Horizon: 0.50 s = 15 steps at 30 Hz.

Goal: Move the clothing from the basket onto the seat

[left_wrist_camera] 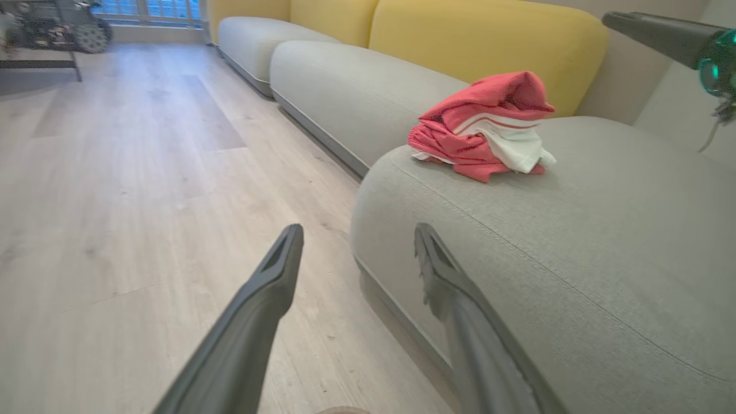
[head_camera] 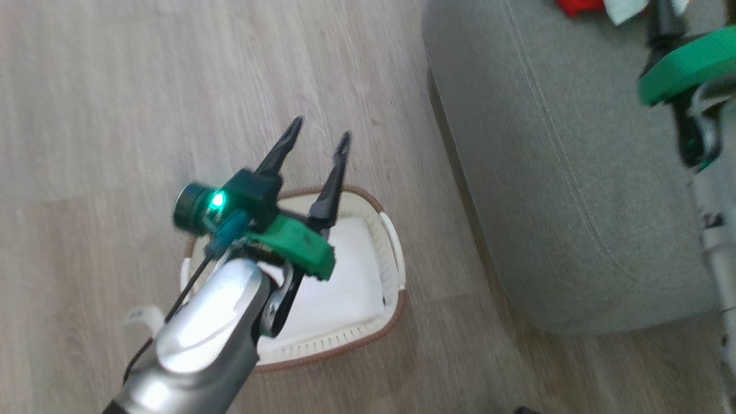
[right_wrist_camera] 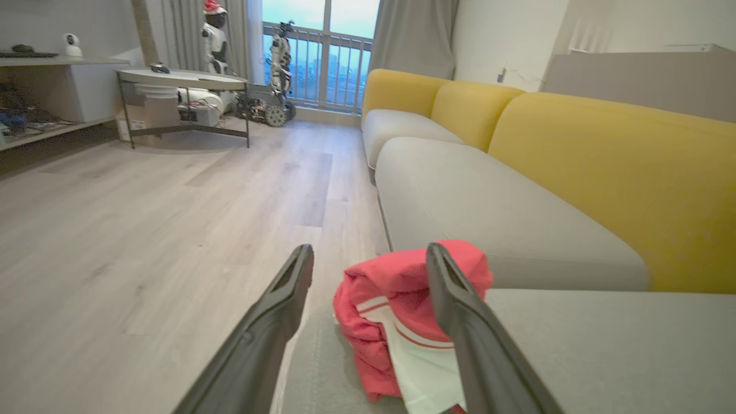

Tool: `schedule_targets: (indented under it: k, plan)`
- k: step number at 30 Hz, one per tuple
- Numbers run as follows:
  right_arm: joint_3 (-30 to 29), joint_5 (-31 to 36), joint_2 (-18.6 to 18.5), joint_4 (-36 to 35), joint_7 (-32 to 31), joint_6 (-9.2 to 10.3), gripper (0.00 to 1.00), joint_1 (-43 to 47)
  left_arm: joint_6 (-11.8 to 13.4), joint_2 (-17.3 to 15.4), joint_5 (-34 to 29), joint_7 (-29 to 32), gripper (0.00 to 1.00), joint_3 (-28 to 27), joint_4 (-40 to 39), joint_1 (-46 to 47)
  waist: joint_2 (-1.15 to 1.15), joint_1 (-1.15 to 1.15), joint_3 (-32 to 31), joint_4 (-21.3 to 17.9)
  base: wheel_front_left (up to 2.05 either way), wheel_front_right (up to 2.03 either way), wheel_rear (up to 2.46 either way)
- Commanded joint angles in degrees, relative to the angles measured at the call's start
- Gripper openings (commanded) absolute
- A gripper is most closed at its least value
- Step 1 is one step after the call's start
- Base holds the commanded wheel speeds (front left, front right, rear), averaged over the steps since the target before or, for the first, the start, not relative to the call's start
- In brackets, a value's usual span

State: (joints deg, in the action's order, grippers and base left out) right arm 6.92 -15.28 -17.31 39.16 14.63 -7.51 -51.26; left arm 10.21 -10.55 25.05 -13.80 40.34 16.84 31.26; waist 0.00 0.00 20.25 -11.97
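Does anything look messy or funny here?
Only a little. The clothing sits in a crumpled, unfolded heap near one end of the seat, with a white part hanging out. Nothing looks spilled or broken, and the basket on the floor stands upright with a white liner showing inside.

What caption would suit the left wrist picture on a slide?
Open left gripper faces the grey seat, where the red-and-white clothing lies in a heap.

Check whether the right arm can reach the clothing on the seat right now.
Probably yes: the right gripper points straight at the clothing on the seat, jaws open, with nothing in the way.
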Motion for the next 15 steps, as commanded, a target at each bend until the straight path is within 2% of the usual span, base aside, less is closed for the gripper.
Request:
schedule_targets:
  k: [1, 6, 15]
  plan:
    - [1.5, -0.2, 0.8, -2.8, 0.4, 0.02, 1.00, 1.1, 0.9, -1.2, 0.3, -0.8, 1.00, -3.0, -1.8, -0.2, 0.00, 0.00, -3.6, 2.4, 0.00, 0.00, 0.00]
    - [4.2, -0.4, 3.6, -6.4, 0.4, 0.02, 1.00, 6.5, 3.3, -3.0, -0.1, -1.2, 1.00, -7.8, -4.5, -6.6, 0.00, 0.00, -7.2, 4.9, 0.00, 0.00, 0.00]
    - [3.4, 3.1, 9.1, -14.3, 0.4, 0.02, 1.00, 19.1, 6.0, -4.3, -1.8, -1.2, 1.00, -17.3, -10.0, -20.3, 0.00, 0.00, -12.8, 8.8, 0.00, 0.00, 0.00]
